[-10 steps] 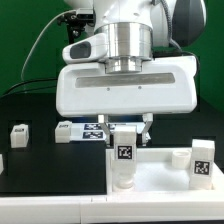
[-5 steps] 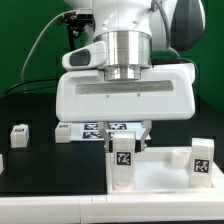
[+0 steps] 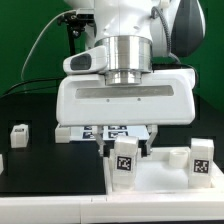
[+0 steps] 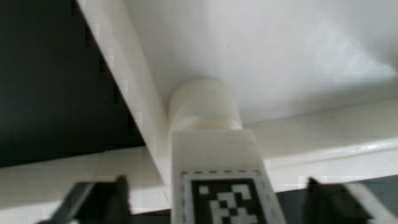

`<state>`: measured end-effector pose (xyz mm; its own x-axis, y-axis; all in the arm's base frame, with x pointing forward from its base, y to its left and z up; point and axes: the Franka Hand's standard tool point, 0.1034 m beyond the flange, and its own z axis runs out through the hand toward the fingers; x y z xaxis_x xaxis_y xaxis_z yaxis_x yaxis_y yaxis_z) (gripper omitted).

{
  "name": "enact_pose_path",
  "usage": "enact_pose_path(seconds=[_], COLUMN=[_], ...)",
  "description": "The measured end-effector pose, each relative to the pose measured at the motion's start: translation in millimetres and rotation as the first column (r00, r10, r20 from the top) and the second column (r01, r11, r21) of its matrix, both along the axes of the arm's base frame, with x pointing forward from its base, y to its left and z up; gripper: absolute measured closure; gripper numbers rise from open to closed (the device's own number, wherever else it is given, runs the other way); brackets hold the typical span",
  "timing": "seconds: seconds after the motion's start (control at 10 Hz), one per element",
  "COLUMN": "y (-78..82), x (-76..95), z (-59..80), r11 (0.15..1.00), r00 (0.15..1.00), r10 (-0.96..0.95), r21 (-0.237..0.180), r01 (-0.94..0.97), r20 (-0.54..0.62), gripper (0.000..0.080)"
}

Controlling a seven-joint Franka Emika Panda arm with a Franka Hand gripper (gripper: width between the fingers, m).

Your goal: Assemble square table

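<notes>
Wrist view showed the gripper (image 4: 217, 203) spread, its dark fingers (image 4: 98, 200) on either side of a short white plastic block leg with a black-and-white tag (image 4: 217, 165), with a gap visible on each side. In the exterior view the gripper (image 3: 127, 150) straddled that leg (image 3: 125, 160), which stood upright on the large white square plastic panel with a raised rim (image 3: 160, 190). A second tagged white leg (image 3: 202, 160) stood on the panel toward the exterior view's right. A small white block (image 3: 18, 134) lay well apart on the black table (image 3: 35, 165).
</notes>
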<state>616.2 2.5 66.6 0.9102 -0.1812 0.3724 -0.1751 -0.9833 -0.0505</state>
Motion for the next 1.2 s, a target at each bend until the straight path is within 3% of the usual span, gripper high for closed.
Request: enact_pose_path(seconds=[0.1,0.2,0.3,0.4,0.7,0.9,1.2], y=[0.9,-0.7,-1.3,-0.7,-7.8,-7.5,-8.9], x=[-0.7,4.0,7.7,15.2,32.4,33.3,33.4], z=[-0.3,7.1,11.1,16.7,19.0,16.3,16.3], r11=[1.000,1.000,0.999,0.997,0.989,0.989,0.984], r00=[1.000,0.999,0.996,0.981,0.910,0.910,0.905], r10=[0.001,-0.001,-0.002,-0.004,-0.005,-0.018,-0.066], r21=[0.011,0.016,0.038,0.076,0.130,0.128,0.124], r01=[-0.001,0.001,0.006,0.019,0.064,0.078,0.129], r20=[-0.029,-0.034,-0.091,-0.193,-0.414,-0.415,-0.420], gripper=[0.0215,0.0215,0.0163,0.0154,0.0151,0.0151,0.0515])
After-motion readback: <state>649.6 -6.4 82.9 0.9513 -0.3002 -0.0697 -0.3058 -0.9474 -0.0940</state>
